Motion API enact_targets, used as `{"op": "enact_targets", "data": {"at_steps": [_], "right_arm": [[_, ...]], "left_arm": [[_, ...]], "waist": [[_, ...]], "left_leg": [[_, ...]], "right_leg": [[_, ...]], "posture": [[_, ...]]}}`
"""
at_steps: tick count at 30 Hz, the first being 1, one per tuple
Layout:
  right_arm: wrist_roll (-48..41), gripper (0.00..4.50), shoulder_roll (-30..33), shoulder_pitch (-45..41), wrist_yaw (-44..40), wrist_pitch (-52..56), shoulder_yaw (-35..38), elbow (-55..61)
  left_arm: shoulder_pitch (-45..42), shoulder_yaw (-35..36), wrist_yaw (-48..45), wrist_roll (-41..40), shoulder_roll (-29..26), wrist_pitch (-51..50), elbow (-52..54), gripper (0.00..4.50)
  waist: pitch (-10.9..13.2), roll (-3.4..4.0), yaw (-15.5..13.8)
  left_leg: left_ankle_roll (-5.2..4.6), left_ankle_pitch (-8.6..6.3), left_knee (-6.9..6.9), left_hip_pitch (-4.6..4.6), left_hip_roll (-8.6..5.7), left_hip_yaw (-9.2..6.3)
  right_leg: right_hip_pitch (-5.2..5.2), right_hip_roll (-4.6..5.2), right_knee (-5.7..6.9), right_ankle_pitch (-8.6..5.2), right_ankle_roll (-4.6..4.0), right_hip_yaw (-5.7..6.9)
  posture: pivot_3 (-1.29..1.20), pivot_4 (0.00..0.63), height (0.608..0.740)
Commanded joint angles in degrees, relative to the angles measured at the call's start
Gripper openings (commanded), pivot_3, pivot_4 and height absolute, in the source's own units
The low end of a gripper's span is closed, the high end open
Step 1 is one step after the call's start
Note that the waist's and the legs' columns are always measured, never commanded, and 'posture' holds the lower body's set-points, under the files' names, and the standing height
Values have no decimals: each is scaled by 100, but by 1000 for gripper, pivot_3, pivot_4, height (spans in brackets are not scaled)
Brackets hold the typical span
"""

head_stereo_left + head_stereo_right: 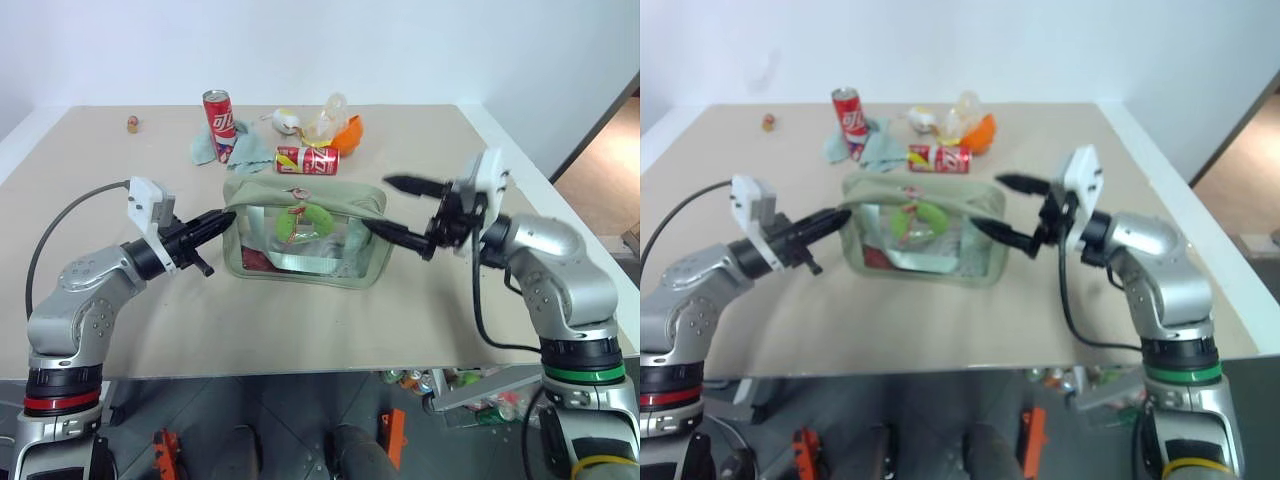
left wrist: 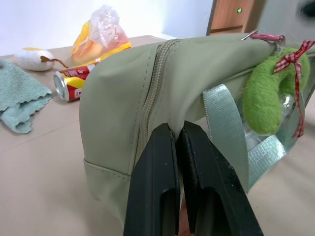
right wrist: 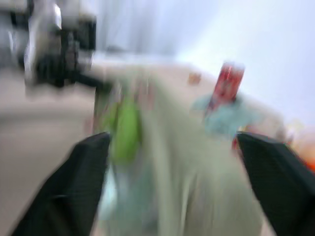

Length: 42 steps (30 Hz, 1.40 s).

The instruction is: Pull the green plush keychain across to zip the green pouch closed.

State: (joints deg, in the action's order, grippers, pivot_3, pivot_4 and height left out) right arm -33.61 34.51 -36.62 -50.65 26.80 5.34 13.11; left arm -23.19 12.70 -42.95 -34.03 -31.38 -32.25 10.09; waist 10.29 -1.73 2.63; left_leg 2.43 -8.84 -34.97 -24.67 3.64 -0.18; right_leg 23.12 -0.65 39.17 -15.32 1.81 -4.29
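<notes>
Two grippers flank the green pouch [image 1: 305, 232]: left gripper [image 2: 176, 132] pinched on its end fabric, apparently; right gripper [image 1: 402, 210] spread wide, empty, beside the other end.

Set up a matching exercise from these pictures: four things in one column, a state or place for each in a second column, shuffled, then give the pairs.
Things:
1. left gripper
2. right gripper
3. green plush keychain
4. upright red can

States or places:
A. standing on the pale teal cloth at the back of the table
B. fingers spread wide, holding nothing
C. shut on the end of the green pouch
D. hanging against the pouch's clear side

Pairs: 1-C, 2-B, 3-D, 4-A
</notes>
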Motion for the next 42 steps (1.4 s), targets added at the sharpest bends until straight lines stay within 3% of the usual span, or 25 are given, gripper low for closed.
{"op": "enact_targets", "data": {"at_steps": [1, 6, 12, 32, 42], "right_arm": [[-691, 4478, -485, -58, 789, 683, -29, 938], [-1018, 4478, -901, 517, 1146, 1242, -512, 1534], [-867, 4478, -801, 814, 1081, 1301, -680, 1433], [-267, 4478, -343, 1023, 715, 923, -492, 823], [114, 4478, -497, 777, 711, 609, -637, 427]], "left_arm": [[-41, -31, 184, -200, 111, -104, 432, 0], [-72, -67, 450, -261, 279, -221, 646, 0], [35, -73, 582, -247, 284, -322, 831, 0], [133, -89, 733, -233, 221, -395, 937, 0], [118, -190, 765, -220, 266, -394, 941, 0]], "waist": [[-4, -6, -1], [-4, -7, -66], [-4, -7, -70], [-4, -7, -72], [-4, -7, -76]], "left_leg": [[0, 0, 3, 0, 0, -1], [0, 0, 3, -14, -8, -7], [0, 0, -6, -26, -11, -6], [0, 0, -6, -27, -9, -8], [0, 0, -6, -26, -10, -7]], "right_leg": [[0, 0, 0, -1, 0, 1], [2, 9, -6, -7, 5, 6], [11, 12, -11, 0, 11, 6], [12, 7, -11, -1, 8, 7], [12, 8, -11, -1, 9, 7]], "posture": [[0, 150, 740], [0, 150, 740], [0, 150, 740], [0, 150, 740], [0, 150, 740]]}}
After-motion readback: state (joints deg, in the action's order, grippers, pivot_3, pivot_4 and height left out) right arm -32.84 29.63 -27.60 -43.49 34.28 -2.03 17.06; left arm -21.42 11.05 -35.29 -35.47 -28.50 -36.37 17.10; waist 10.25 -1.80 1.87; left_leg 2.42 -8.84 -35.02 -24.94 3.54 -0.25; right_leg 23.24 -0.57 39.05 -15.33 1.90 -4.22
